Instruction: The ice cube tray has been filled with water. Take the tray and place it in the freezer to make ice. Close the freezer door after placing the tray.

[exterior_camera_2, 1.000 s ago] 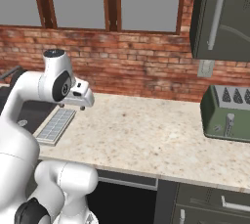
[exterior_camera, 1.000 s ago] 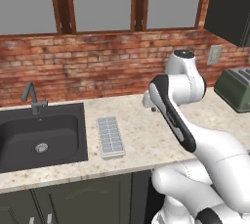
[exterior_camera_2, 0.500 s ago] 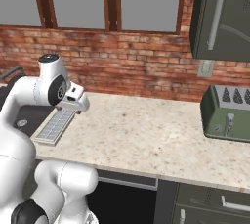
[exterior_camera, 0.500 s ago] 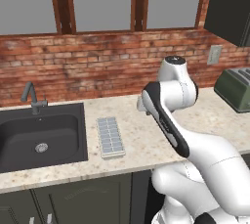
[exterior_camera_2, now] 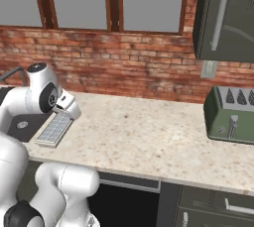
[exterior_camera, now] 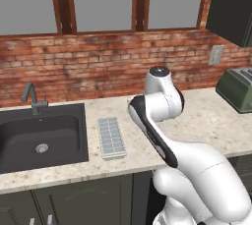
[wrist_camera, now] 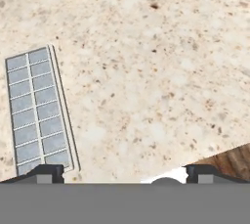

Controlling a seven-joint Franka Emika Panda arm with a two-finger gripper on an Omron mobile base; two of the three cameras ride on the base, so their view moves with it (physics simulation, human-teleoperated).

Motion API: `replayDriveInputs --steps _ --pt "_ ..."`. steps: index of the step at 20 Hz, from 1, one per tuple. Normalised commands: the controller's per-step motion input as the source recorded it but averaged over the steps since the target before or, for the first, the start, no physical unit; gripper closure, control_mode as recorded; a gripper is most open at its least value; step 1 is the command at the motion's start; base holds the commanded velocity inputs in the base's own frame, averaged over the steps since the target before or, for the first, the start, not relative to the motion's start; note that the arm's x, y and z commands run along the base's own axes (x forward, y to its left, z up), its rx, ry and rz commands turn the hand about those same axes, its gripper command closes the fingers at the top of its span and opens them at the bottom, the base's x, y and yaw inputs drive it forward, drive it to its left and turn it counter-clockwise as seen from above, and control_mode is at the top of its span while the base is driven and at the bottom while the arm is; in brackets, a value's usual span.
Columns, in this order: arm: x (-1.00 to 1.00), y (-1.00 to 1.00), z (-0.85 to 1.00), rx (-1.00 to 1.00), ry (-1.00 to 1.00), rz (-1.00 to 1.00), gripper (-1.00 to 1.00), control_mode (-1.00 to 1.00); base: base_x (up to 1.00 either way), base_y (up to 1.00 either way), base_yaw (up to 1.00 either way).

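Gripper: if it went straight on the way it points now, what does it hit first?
Most likely bare countertop. The open gripper points down at speckled stone, and the ice cube tray lies off to one side of that line, near one fingertip. Depth is unclear.

A glossy white robot arm [exterior_camera: 197,170] of rounded, bulbous segments, with dark grey joint rings, a black band along its forearm and a grey cap on top; two small dark fingertips [wrist_camera: 46,171] finish its hand.

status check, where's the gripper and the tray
Gripper open, empty, above the counter. Tray flat on the counter beside the sink, not yet gripped. Nothing on or against the tray.
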Motion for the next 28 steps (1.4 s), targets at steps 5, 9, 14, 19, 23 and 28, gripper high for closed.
replayDriveInputs --steps 5,9,14,19,23,28 --pt "0.46 0.27 -0.18 0.03 -0.01 -0.21 -1.0 -1.0 0.0 0.0 0.0" --pt "0.41 0.04 -0.01 0.08 0.02 -0.07 -1.0 -1.0 0.0 0.0 0.0" --pt "0.42 -0.02 0.0 0.11 0.03 0.0 -1.0 -1.0 0.0 0.0 0.0" --pt "0.48 0.0 -0.01 0.04 0.01 0.0 -1.0 -1.0 0.0 0.0 0.0" --pt "0.45 0.02 -0.11 0.0 0.06 0.0 -1.0 -1.0 0.0 0.0 0.0" --pt "0.42 0.01 -0.19 0.0 0.07 0.0 -1.0 -1.0 0.0 0.0 0.0"
